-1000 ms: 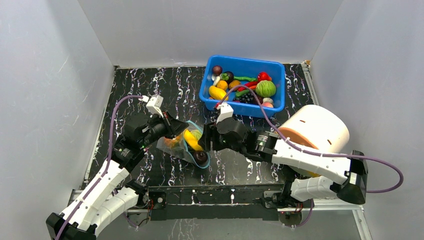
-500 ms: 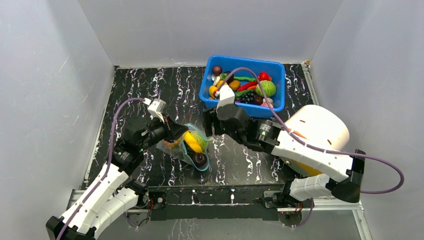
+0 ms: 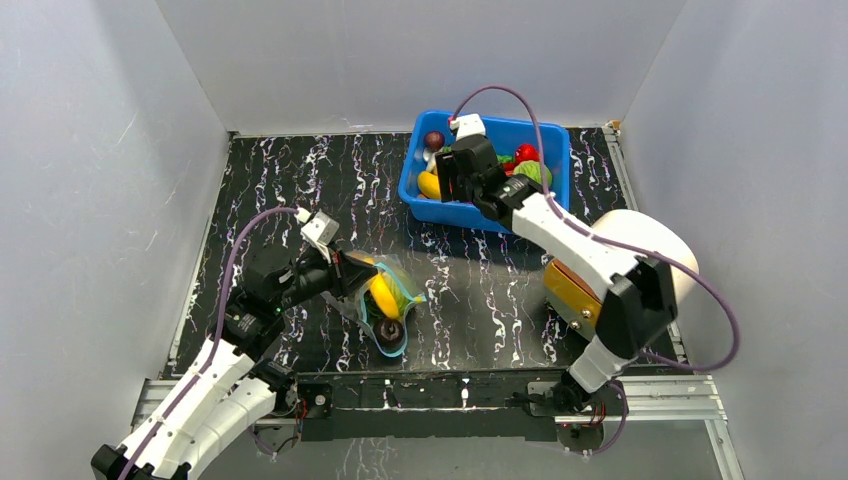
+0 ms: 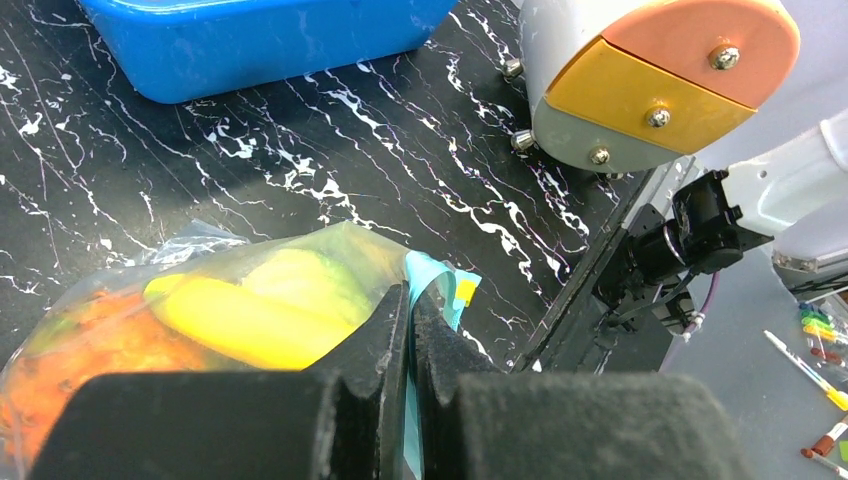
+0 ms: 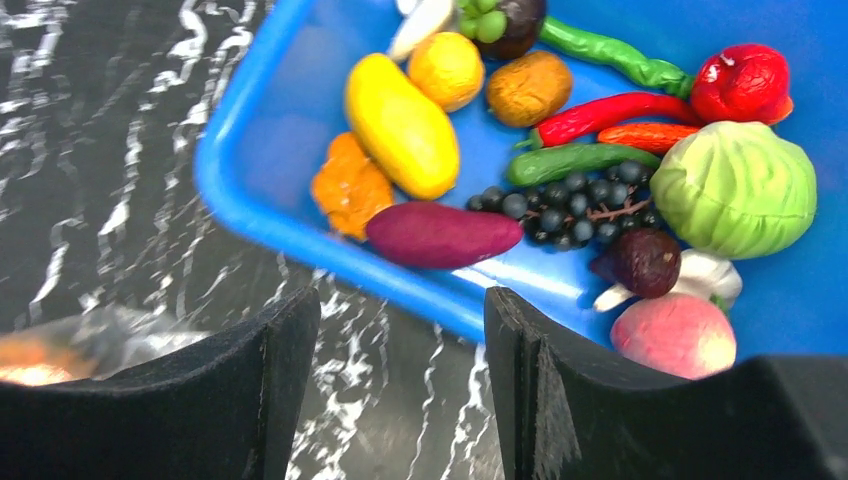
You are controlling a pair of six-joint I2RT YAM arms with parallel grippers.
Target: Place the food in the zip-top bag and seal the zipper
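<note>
The clear zip-top bag (image 3: 385, 308) lies on the black marbled table, left of centre. Inside it I see a yellow banana (image 3: 383, 295), a dark round fruit (image 3: 390, 330) and an orange piece (image 4: 90, 350). My left gripper (image 4: 410, 295) is shut on the teal zipper (image 4: 440, 290) at the bag's mouth, which gapes open. More food sits in the blue bin (image 3: 435, 212): a green cabbage (image 5: 735, 188), a yellow fruit (image 5: 400, 125) and a purple sweet potato (image 5: 443, 234). My right gripper (image 5: 400, 300) hangs open and empty over the bin's near-left rim (image 5: 250, 215).
A large white drum with an orange and yellow face (image 3: 650, 250) stands at the right, beside my right arm. Grey walls close in the table on three sides. A metal rail (image 3: 460, 390) runs along the near edge.
My right arm has swung from the bag's mouth across to the blue bin, empty. The left gripper keeps its hold on the zipper, and the bag has shifted slightly.
</note>
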